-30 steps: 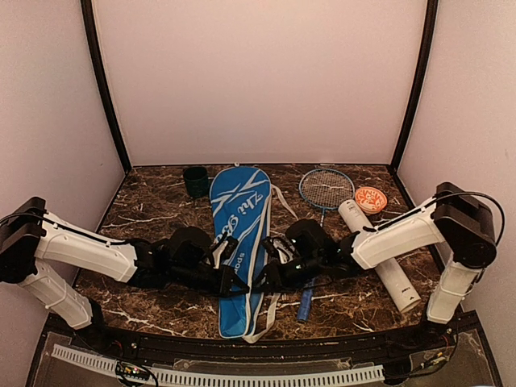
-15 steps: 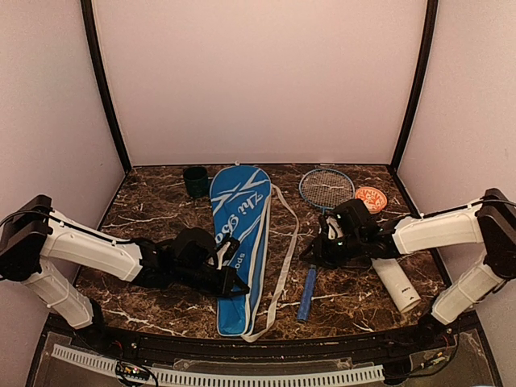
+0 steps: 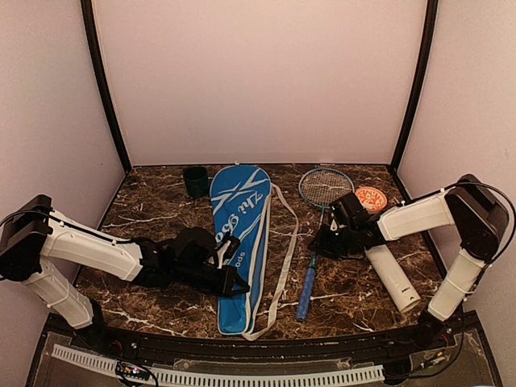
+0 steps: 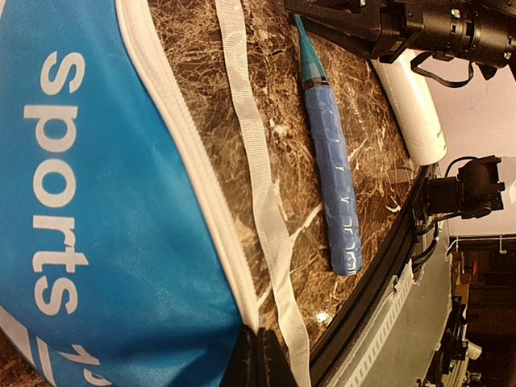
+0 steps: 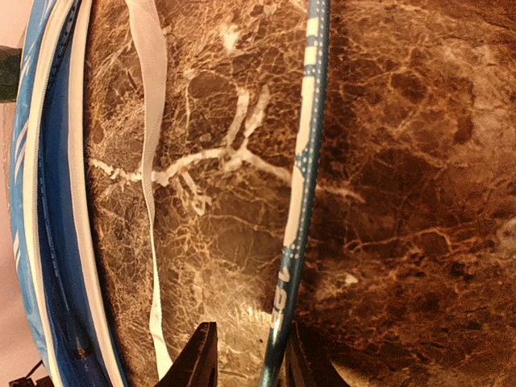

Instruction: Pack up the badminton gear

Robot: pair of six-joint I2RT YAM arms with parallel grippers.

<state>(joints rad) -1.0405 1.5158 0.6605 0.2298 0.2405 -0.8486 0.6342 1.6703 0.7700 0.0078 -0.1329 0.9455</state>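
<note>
Fetching racket (image 3: 325,187) for bag (image 4: 97,201): straddling shaft (image 5: 300,185) with right jaws part-open, unclamped; left jaws shut at bag edge. Next: clamp, lift.

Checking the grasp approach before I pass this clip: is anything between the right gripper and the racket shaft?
Nothing visible. The right gripper has a finger on each side of the racket shaft; the white strap lies apart from it, by the blue racket bag.
</note>
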